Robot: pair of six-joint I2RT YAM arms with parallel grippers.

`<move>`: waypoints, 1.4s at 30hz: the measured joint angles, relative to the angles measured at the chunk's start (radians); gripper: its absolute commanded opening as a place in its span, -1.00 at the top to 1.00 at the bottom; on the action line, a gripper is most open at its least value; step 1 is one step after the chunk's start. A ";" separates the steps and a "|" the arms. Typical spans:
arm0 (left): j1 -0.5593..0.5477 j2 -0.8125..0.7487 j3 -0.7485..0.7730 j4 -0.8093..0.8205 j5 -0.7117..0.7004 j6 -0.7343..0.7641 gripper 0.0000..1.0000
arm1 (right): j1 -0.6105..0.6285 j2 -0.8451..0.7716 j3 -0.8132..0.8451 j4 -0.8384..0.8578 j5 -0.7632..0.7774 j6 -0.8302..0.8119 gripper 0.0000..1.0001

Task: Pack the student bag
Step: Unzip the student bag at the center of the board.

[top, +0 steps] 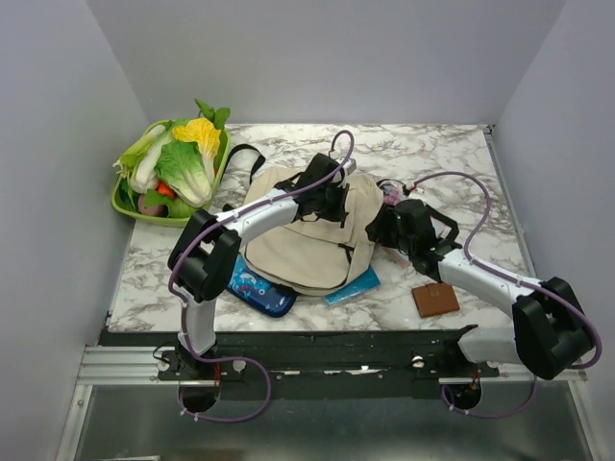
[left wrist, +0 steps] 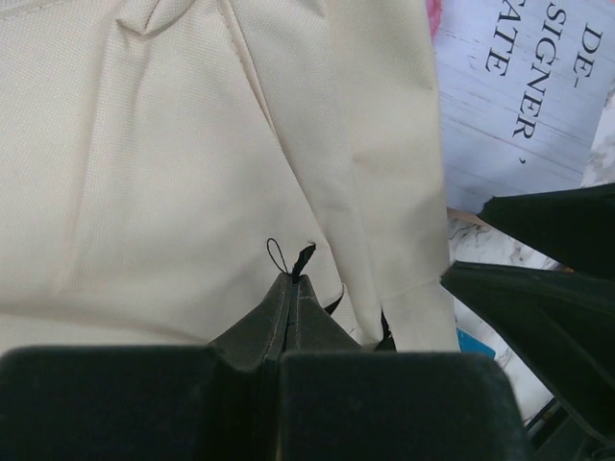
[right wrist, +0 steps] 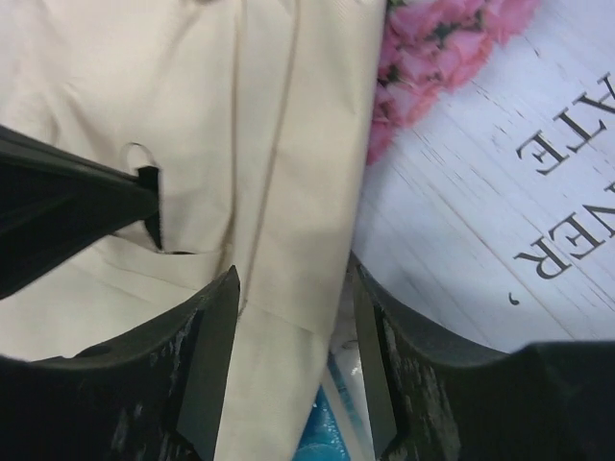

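Note:
The student bag [top: 306,238], beige cloth with black trim, lies flat in the middle of the table. My left gripper [top: 332,197] is over its upper right part. In the left wrist view the left gripper [left wrist: 291,279] is shut on a thin black zipper pull [left wrist: 303,257] with a cord loop, against the beige cloth [left wrist: 144,173]. My right gripper [top: 386,226] is at the bag's right edge. In the right wrist view the right gripper [right wrist: 293,317] is open, its jaws on either side of the bag's edge cloth [right wrist: 279,288]. The left gripper's fingers [right wrist: 67,202] show there too.
A white book with pink flowers and lettering [right wrist: 480,163] lies under the bag's right edge, also in the left wrist view [left wrist: 519,86]. A dark-blue pencil case [top: 261,288], a light blue item [top: 354,285] and a brown square item [top: 435,300] lie in front. A green basket of vegetables [top: 171,168] stands at the back left.

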State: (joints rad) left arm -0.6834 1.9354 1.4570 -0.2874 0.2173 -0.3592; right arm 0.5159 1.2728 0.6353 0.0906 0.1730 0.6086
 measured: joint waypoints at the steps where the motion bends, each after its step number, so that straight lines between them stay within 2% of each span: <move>1: 0.001 -0.003 0.000 -0.001 0.002 0.000 1.00 | 0.000 0.014 0.003 -0.011 0.008 0.000 -0.22; 8: 0.000 -0.032 0.000 -0.010 0.011 0.000 1.00 | 0.000 0.087 0.020 -0.050 0.034 -0.008 -0.22; 12: 0.000 -0.032 -0.001 -0.013 0.013 0.000 1.00 | 0.000 0.109 0.020 -0.030 0.024 -0.006 -0.09; 15: 0.001 -0.032 -0.001 -0.013 0.016 0.000 1.00 | 0.000 0.135 0.020 0.014 -0.015 0.001 0.23; 16: 0.001 -0.032 -0.001 -0.013 0.018 0.000 1.00 | 0.000 0.147 0.020 0.027 -0.032 0.005 0.47; 18: 0.001 -0.032 -0.001 -0.013 0.019 0.000 1.00 | -0.001 0.163 0.020 0.045 -0.055 0.009 0.74; 19: 0.001 -0.032 -0.001 -0.014 0.019 0.000 1.00 | -0.003 0.166 0.020 0.054 -0.063 0.017 0.99; 24: 0.001 -0.032 -0.003 -0.014 0.018 0.006 1.00 | -0.005 0.149 0.019 0.073 -0.085 0.026 0.99; 31: 0.018 -0.032 -0.008 -0.010 0.009 0.024 1.00 | -0.022 0.029 0.015 0.014 -0.082 0.004 0.99; 42: 0.186 -0.083 -0.109 0.000 0.023 0.076 1.00 | -0.086 0.065 0.013 -0.002 -0.094 -0.034 0.99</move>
State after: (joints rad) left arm -0.4973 1.8523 1.3483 -0.2871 0.2405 -0.2836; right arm 0.4301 1.3380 0.6487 0.0887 0.0788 0.5743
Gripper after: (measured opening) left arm 0.007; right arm 0.019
